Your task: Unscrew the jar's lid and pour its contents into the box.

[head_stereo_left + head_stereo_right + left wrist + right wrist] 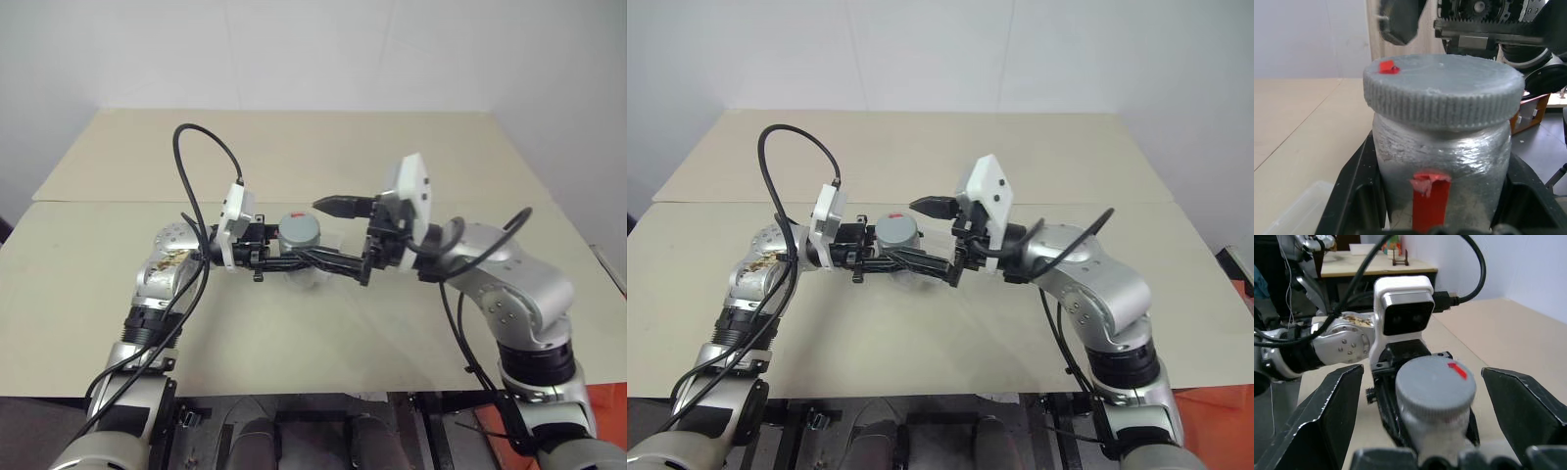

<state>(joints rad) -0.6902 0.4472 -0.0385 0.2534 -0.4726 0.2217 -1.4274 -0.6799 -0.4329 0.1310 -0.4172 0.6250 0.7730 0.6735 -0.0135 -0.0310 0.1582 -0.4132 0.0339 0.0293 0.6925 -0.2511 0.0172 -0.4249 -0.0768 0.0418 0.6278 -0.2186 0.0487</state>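
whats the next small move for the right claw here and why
Probably close the right claw on the lid. Its fingers stand open on either side of the lid, which is on the jar, and the left claw grips the jar, so twisting can start once the lid is pinched.

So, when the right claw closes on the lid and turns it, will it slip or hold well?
The lid probably holds well: its edge is ribbed all around. It looks stiff, so squeezing should not bend it. The jar may resist turning, since the left claw grips its body from both sides.
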